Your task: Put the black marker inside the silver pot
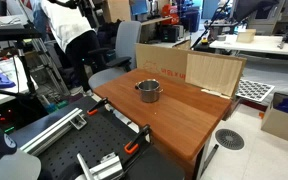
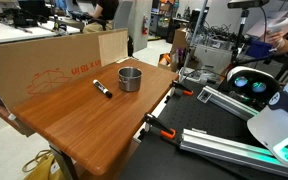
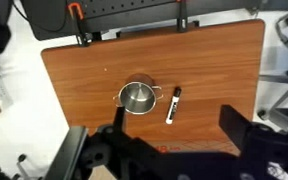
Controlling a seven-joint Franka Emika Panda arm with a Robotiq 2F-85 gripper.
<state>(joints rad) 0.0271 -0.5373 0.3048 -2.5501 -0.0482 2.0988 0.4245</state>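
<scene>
Approach step: black marker (image 3: pixel 172 104) lies mid-frame, just right of silver pot (image 3: pixel 137 97) in wrist view; gripper (image 3: pixel 172 128), spread wide and empty, likely needs lowering astride it.

A: Wrist view, where is free room showing?
B: Bare table (image 3: pixel 84 70) wood is lying open at frame left and far right. The silver pot (image 3: pixel 137 97) is standing mid-frame, and the black marker (image 3: pixel 172 104) is lying just beside it, apart.
A: Obstacles?
B: A cardboard box (image 2: pixel 44 62) is walling the table's edge at upper left in an exterior view. Orange clamps (image 3: pixel 77 10) are biting the top edge.
</scene>
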